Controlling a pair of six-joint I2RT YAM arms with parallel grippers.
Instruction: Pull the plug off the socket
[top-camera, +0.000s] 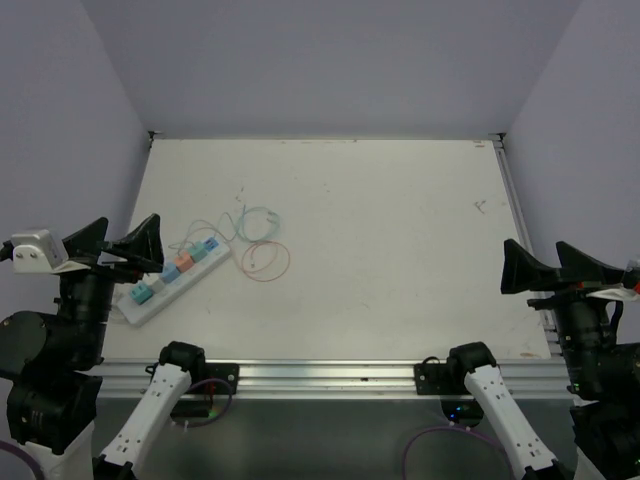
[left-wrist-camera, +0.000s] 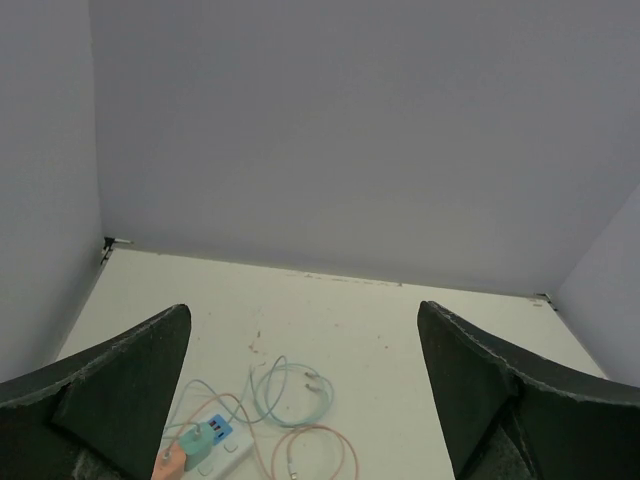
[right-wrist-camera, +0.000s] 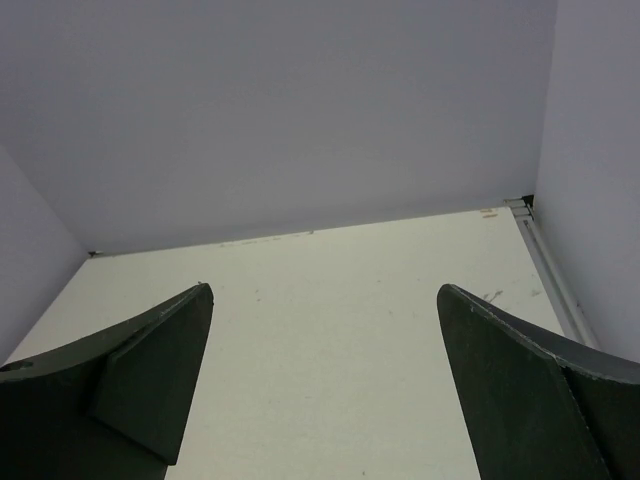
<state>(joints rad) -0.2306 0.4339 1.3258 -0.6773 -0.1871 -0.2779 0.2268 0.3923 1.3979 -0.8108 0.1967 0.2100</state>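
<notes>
The socket (top-camera: 172, 277) is a long white power strip lying diagonally at the table's left. Several small coloured plugs stand in it: teal (top-camera: 141, 293), pink (top-camera: 184, 262) and blue (top-camera: 211, 244). Thin cables run from them to a teal coil (top-camera: 257, 222) and a pink coil (top-camera: 266, 262). My left gripper (top-camera: 118, 243) is open and empty, raised above the strip's near-left end. In the left wrist view (left-wrist-camera: 303, 320) the strip's far end (left-wrist-camera: 232, 447) with its blue plug (left-wrist-camera: 213, 431) and a teal plug (left-wrist-camera: 196, 447) shows low between the fingers. My right gripper (top-camera: 552, 268) is open and empty at the far right, showing only bare table in its wrist view (right-wrist-camera: 325, 295).
A metal rail (top-camera: 320, 375) runs along the table's near edge, and another (top-camera: 520, 215) along the right edge. Grey walls close the back and both sides. The cable coils lie just right of the strip, also seen in the left wrist view (left-wrist-camera: 298, 395).
</notes>
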